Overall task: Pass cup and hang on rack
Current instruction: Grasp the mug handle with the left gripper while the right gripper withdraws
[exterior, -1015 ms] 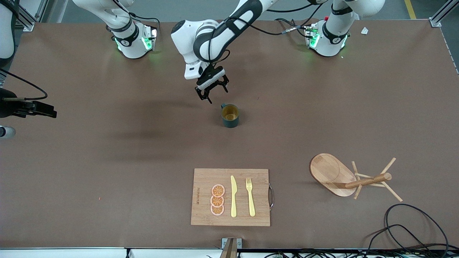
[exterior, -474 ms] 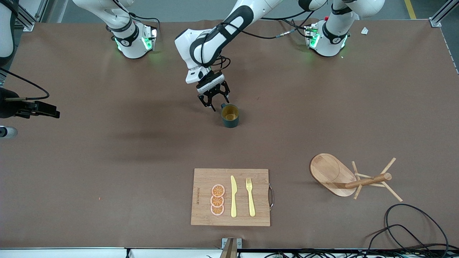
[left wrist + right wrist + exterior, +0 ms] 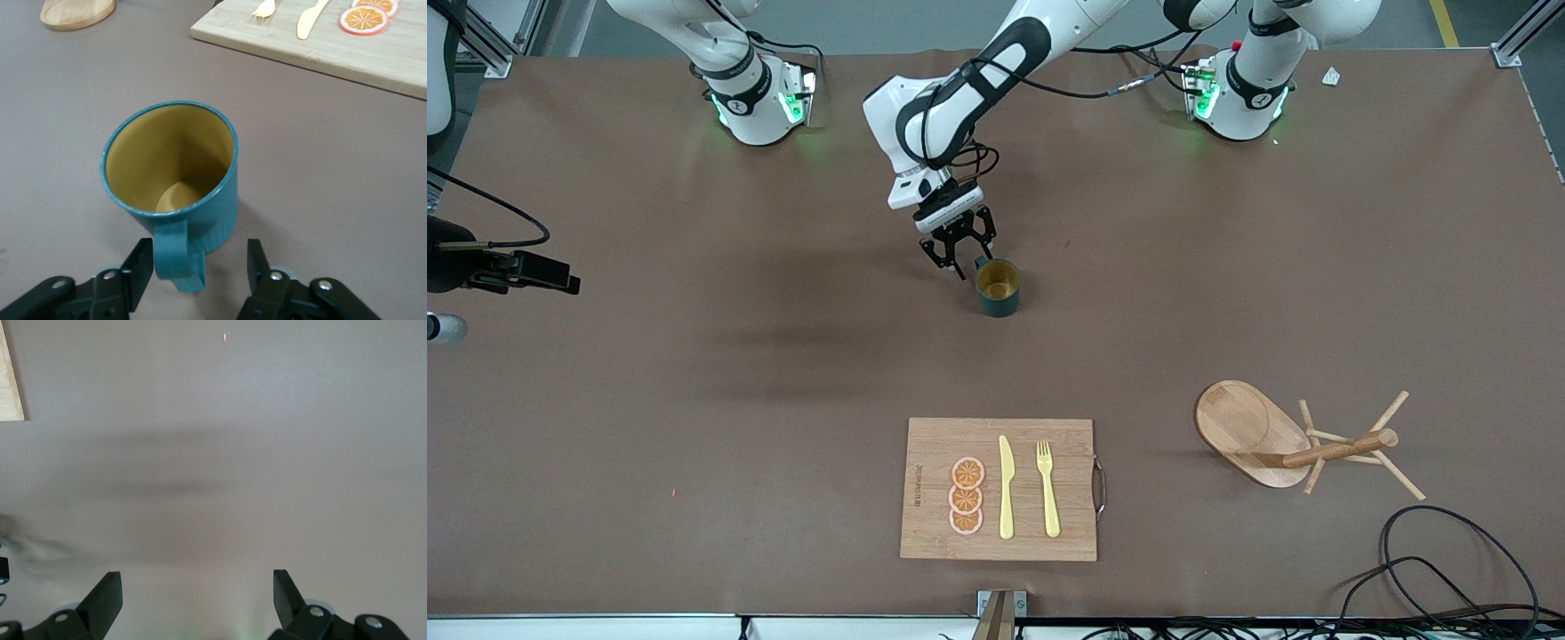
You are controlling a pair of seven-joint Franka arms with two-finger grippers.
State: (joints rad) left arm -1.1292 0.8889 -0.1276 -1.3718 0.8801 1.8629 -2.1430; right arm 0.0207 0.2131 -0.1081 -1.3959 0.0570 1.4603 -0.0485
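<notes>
The right gripper (image 3: 197, 587) waits high over bare table toward the right arm's end, out at about nine o'clock from the cup in the front view, its fingers spread wide with nothing between them

The left gripper (image 3: 960, 258) is down at the cup (image 3: 998, 286), which stands upright on the table near the middle, mouth up and its yellowish-brown inside showing. The gripper sits at the cup's ten o'clock, where the loop handle (image 3: 177, 257) points. In the left wrist view the two fingers stand apart, one on each side of the handle and neither clearly touching it, so nothing is gripped yet.

At the cup's six o'clock, nearer the front camera, lies a cutting board (image 3: 934, 444) with orange slices (image 3: 966, 496), a knife (image 3: 1006, 487) and a fork (image 3: 1048, 487). The rack (image 3: 1343, 447) is well apart at about four o'clock, toward the left arm's end; I cannot tell whether it stands upright or lies tipped.

This looks like the first step, taking hold of the cup, just short of the grasp. The next move calls for squeezing squarely on the handle without nudging the cup round, then a straight lift. Since the handle must later slip over a peg, a grip that leaves part of the loop free would seem wise
</notes>
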